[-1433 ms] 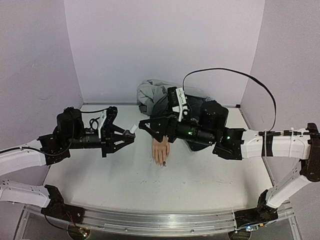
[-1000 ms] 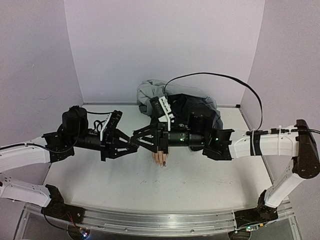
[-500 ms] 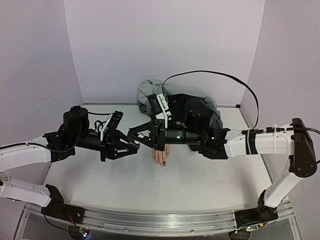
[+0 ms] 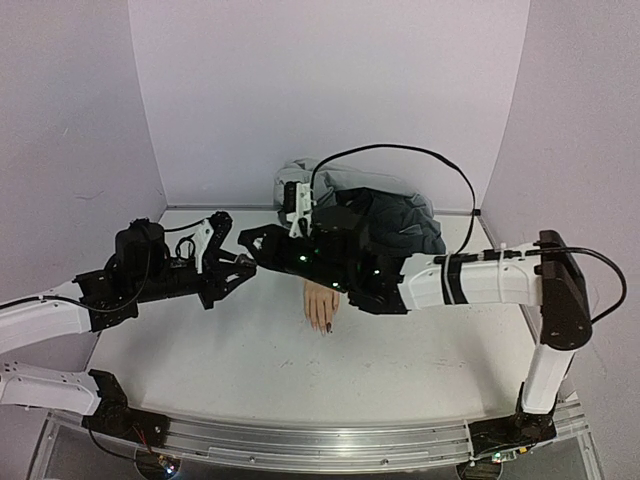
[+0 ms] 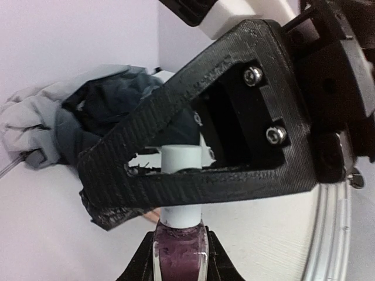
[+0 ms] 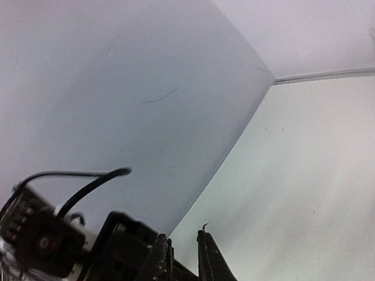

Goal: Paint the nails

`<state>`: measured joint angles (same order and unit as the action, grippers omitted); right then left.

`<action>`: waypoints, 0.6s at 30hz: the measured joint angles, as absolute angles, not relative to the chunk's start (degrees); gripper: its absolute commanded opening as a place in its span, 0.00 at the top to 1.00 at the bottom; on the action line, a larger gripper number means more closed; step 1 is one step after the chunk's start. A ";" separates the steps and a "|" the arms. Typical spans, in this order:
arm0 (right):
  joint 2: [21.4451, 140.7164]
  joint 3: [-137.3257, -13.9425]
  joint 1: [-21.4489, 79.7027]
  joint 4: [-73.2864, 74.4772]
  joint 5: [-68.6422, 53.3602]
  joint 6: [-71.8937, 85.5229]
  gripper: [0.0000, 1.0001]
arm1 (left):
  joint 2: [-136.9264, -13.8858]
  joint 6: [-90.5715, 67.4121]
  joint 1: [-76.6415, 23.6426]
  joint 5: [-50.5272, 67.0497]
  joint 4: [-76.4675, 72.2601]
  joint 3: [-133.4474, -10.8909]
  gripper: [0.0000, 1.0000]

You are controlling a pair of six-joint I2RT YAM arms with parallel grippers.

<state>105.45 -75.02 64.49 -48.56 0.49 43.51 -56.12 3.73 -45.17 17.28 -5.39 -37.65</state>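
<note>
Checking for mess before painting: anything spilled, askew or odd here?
Nothing spilled on the white table. Only the crumpled grey cloth heaped against the back wall, behind the peach mannequin hand, looks untidy.

Three plain, pale lilac panels enclose the cell: back wall (image 4: 330, 90), left wall (image 4: 60, 120), right wall (image 4: 585, 120). The white surface (image 4: 400, 370) abuts all three. An aluminium rail (image 4: 320, 447) borders its near edge. Lighting is even and diffuse.

The nails (image 4: 325, 326) are tiny ovals at the fingertips of the mannequin hand (image 4: 320, 298), which lies flat on the table (image 4: 250, 360) with its fingers pointing at the near edge. At least one looks dark-polished and the others look skin-toned. Honestly they're too small to tell more.
</note>
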 measured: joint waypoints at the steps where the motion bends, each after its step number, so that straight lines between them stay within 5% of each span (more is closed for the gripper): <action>1: 107.37 -78.08 65.43 -46.06 5.02 46.15 1.00 | -55.55 4.40 -45.06 14.17 -4.84 -37.21 1.00; 9: 115.96 -94.83 70.61 -32.49 28.25 54.02 0.96 | -53.25 8.75 -45.43 2.74 -3.22 -36.60 1.00; 18: 108.77 -83.81 72.44 -34.81 24.36 45.43 0.19 | -54.89 9.17 -46.22 2.85 -5.80 -36.73 1.00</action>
